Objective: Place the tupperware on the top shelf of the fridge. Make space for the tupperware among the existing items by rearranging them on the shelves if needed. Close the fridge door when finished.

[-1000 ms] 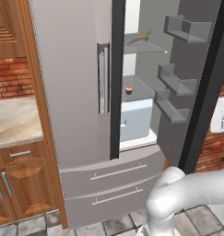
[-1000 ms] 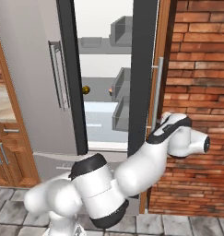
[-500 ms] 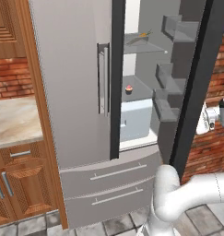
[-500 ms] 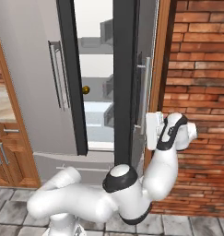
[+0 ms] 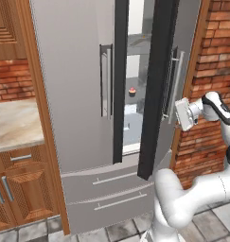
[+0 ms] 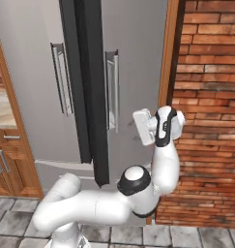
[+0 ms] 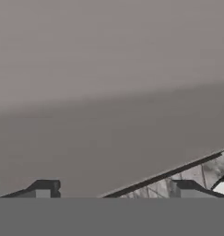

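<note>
The fridge point(image 5: 83, 94) has its right door point(image 6: 138, 72) almost closed, and a narrow gap remains between the two doors. The gripper point(image 5: 179, 115) is at the outer face of this door, just beside the long silver handle point(image 5: 175, 80), and it seems placed there to push the door the rest of the way. In the hand view the two fingertips point(image 7: 44, 188) stand far apart with nothing between them, so the gripper is wide and holds nothing. Through the gap the pink-topped cupcake point(image 5: 132, 90) sits on a middle shelf. A carrot probably lies on the top shelf point(image 5: 139, 41), but the dark shape there is too unclear to be sure. The closing step appears nearly finished.
</note>
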You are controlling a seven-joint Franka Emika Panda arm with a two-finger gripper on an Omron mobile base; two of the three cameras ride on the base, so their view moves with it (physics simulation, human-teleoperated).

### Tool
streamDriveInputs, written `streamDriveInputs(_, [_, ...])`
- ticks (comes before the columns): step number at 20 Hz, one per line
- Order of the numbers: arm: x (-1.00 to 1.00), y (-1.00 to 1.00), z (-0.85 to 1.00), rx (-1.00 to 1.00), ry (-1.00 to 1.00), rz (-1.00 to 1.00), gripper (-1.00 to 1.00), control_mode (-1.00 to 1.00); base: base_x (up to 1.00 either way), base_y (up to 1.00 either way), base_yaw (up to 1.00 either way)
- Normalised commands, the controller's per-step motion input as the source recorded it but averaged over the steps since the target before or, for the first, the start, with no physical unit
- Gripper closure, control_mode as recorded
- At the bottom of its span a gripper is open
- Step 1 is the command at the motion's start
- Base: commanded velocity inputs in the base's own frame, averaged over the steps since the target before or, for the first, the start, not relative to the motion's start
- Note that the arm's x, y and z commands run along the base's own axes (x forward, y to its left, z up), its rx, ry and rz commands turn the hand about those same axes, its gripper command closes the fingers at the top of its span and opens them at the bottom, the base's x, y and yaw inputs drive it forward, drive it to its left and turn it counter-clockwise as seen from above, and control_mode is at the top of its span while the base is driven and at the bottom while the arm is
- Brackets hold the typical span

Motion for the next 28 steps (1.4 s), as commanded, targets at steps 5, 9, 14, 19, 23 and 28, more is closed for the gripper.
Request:
streamDriveInputs(5, [0.58, 0.89, 0.00, -0.08, -0.26, -0.20, -1.00, -1.00, 0.00, 0.00, 0.00])
streamDriveInputs(9, [0.62, 0.83, 0.00, -0.10, -0.26, -0.56, -1.00, -1.00, 0.00, 0.00, 0.00])
streamDriveInputs(14, [0.60, 0.89, -0.04, -0.13, -0.31, -0.67, -1.00, -1.00, 0.00, 0.00, 0.00])
streamDriveInputs(19, [0.00, 0.51, -0.14, -0.18, -0.41, -0.69, -1.00, -1.00, 0.00, 0.00, 0.00])
streamDriveInputs(23, [-0.45, 0.37, -0.75, -0.25, -0.70, -0.72, -1.00, -1.00, 0.00, 0.00, 0.00])
streamDriveInputs(28, [-0.35, 0.51, -0.99, -0.23, -0.74, -0.73, -1.00, -1.00, 0.00, 0.00, 0.00])
